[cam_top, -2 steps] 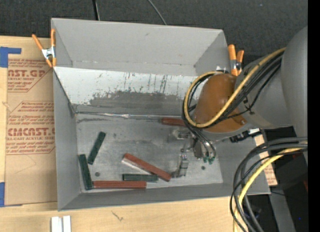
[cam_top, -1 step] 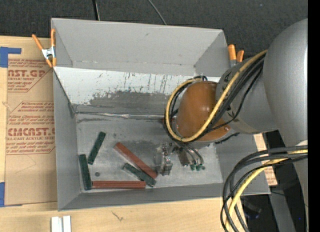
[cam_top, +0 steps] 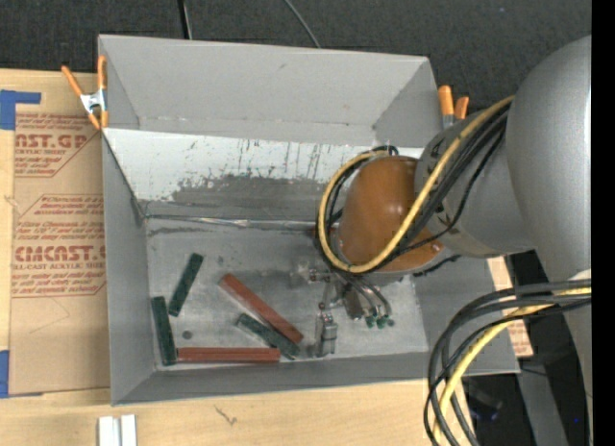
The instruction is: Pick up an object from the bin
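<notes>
- Low in grey metal bin [cam_top: 259,79] with two-finger gripper [cam_top: 327,331]; cannot tell how far open
- Just beside long red-brown flat stick [cam_top: 258,307] and dark green flat stick [cam_top: 267,332]

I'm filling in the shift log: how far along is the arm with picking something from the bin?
Done: the gripper is low in the bin, beside the right ends of a slanted red-brown stick and a dark green stick. In hand: nothing visibly held; the sticks all lie on the floor. Left: the grasp and the lift out.
</notes>
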Controlling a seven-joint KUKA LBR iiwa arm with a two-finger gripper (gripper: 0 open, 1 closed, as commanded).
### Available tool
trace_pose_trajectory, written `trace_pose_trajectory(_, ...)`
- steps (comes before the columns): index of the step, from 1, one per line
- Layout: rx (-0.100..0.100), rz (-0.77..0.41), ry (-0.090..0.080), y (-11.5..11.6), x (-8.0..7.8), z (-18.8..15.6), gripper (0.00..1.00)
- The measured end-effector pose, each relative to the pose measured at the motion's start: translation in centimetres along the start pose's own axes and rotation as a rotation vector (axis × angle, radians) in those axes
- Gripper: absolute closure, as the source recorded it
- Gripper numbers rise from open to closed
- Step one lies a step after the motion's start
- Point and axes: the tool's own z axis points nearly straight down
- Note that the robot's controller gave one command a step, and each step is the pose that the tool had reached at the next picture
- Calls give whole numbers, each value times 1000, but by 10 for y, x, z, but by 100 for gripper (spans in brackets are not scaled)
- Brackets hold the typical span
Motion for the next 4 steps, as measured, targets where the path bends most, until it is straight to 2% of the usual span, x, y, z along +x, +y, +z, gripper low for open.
trace_pose_trajectory(1,0,0,0,0,0,0,0)
trace_pose_trajectory(2,0,-93,3,-5,3,-11,0)
trace_pose_trajectory(3,0,-138,-1,22,5,-7,0)
trace_pose_trajectory(4,-2,-72,-2,133,-35,-1,100)
